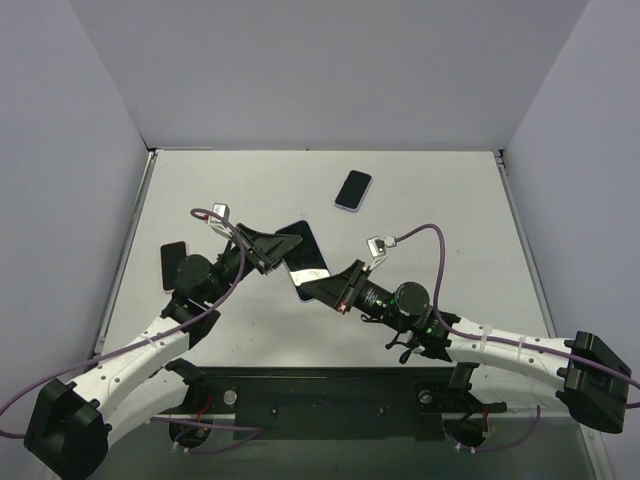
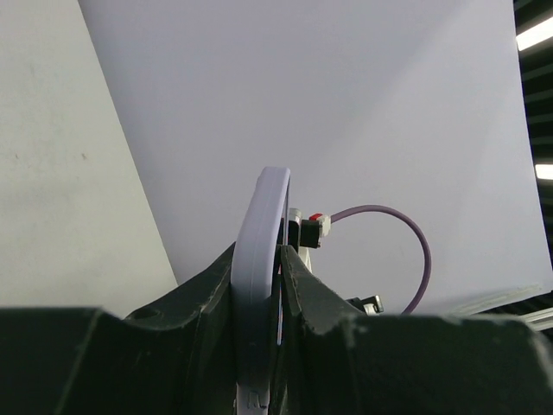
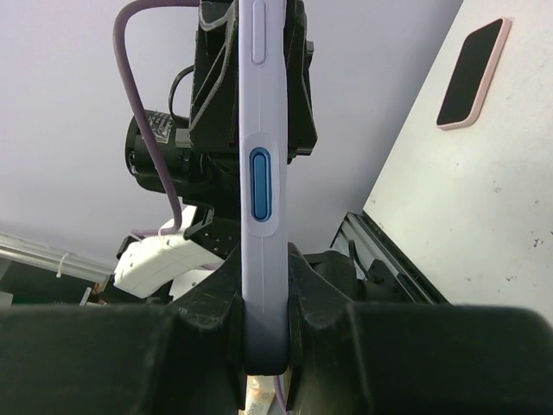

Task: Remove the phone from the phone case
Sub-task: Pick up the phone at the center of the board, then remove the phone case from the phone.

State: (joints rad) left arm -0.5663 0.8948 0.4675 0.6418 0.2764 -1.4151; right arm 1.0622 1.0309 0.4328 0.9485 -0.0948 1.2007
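Observation:
A phone in a lavender case [image 1: 305,256] is held above the table between both grippers, with its dark screen facing up. My left gripper [image 1: 272,251] is shut on its far end. In the left wrist view [image 2: 262,252] the curved lavender edge [image 2: 266,216] rises between the fingers, with a thin dark sliver beside it against the right finger. My right gripper [image 1: 320,289] is shut on the near end. In the right wrist view [image 3: 262,255] the case's side [image 3: 260,104], with its blue button, stands upright between the fingers.
A second phone in a lavender case [image 1: 353,190] lies on the table at the back centre. A dark phone in a pink case [image 1: 172,265] lies at the left beside the left arm, and shows in the right wrist view [image 3: 471,73]. Grey walls surround the white table [image 1: 450,210].

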